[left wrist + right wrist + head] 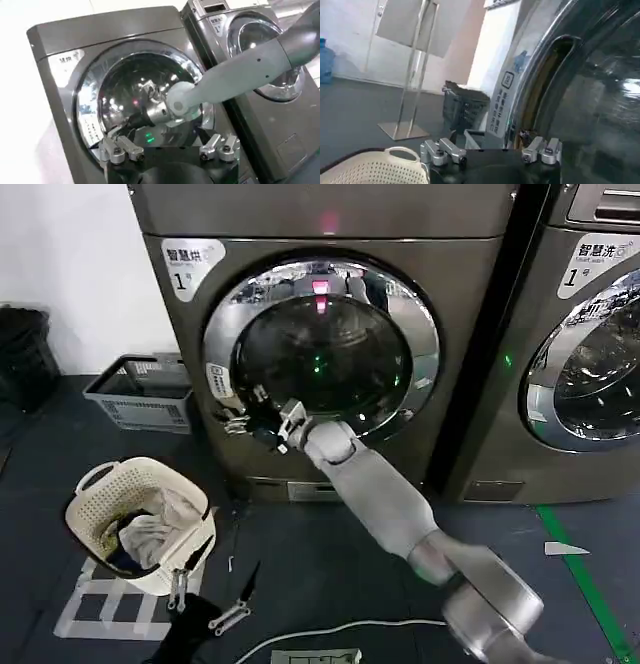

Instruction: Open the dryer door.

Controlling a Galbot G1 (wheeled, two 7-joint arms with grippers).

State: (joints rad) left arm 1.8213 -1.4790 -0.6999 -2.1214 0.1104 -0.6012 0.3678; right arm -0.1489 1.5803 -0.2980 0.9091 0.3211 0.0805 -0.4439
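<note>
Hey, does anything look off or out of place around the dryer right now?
Nothing looks damaged or spilled. The dryer door sits flush and closed, with the right claw at its lower-left rim. Clothes are heaped unevenly in the laundry basket on the floor.

A white label (192, 266) at the dryer's (180, 364) upper left corner read "智慧烘" over a "1". The neighbouring machine (590, 384) bore a like label (598, 262), "智慧洗" with a "1". The rim sticker's (217, 379) print was too small to read.
</note>
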